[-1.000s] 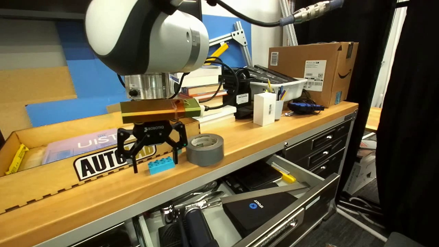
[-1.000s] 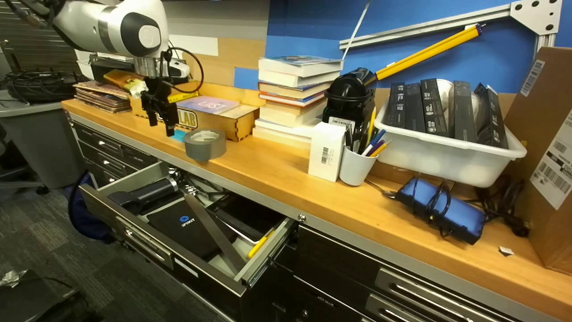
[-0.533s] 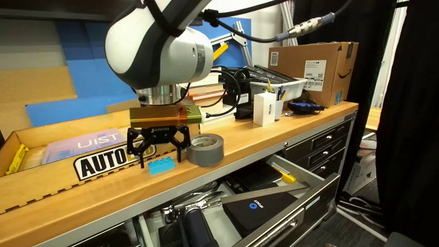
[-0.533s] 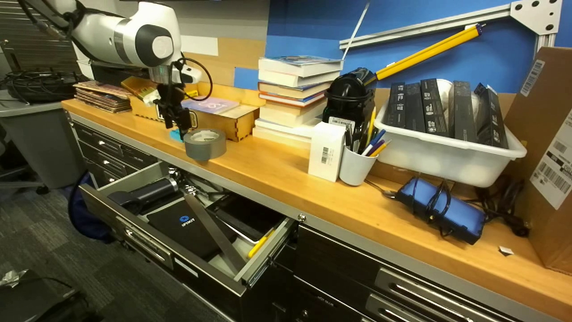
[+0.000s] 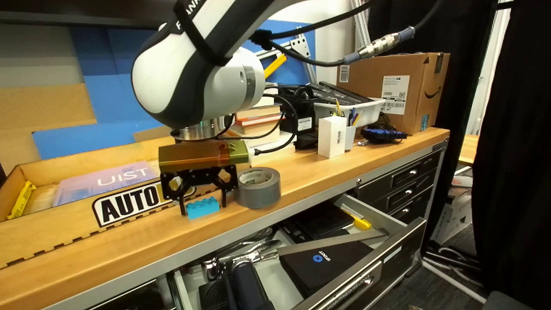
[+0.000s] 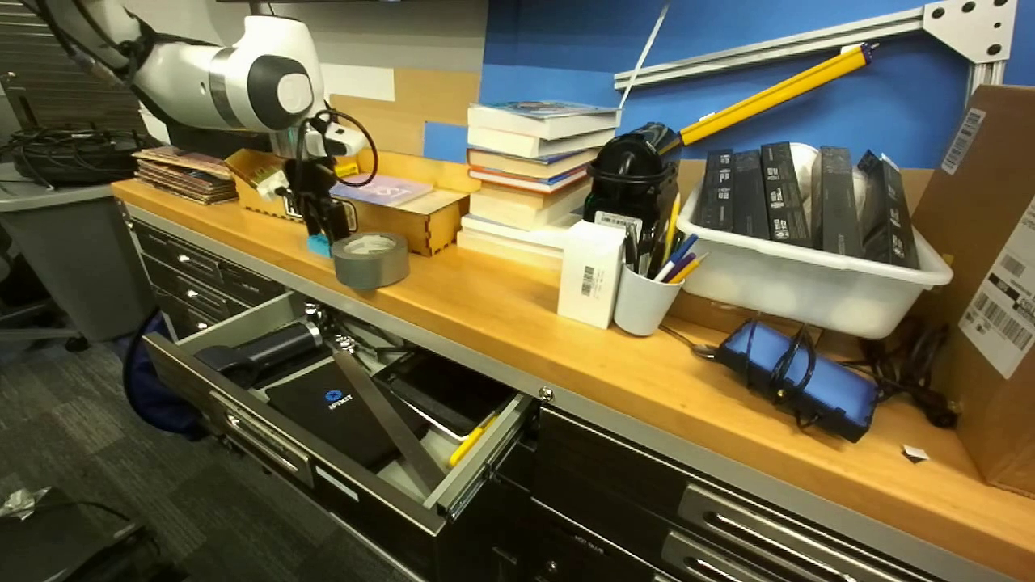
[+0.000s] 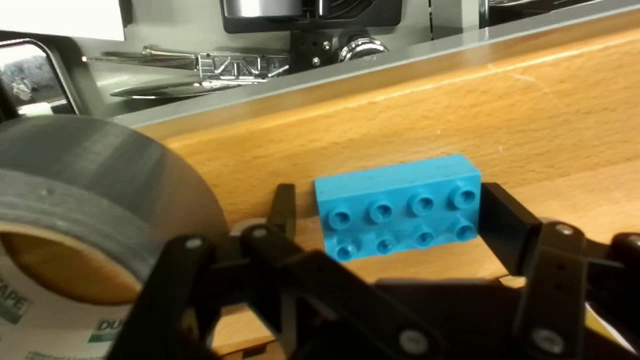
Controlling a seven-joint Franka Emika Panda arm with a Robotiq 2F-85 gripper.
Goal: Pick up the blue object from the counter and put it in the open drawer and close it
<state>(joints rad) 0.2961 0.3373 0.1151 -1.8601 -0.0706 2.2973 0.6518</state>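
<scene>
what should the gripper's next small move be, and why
I'd probably close the gripper: in the wrist view it stands open astride the blue block, one finger at or very near one end, the other apart from it, on the side toward the grey tape roll.

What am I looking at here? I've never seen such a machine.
The machine is a robot arm ending in a two-fingered gripper. Two pictures come from cameras standing outside it; the close-up is from a camera on its wrist. On the wooden counter are a small blue brick, a grey tape roll, a stack of books and a cup of pens; below, a drawer stands open. Nothing is gripped: the open gripper straddles the brick, a gap showing beside it in the wrist view.
</scene>
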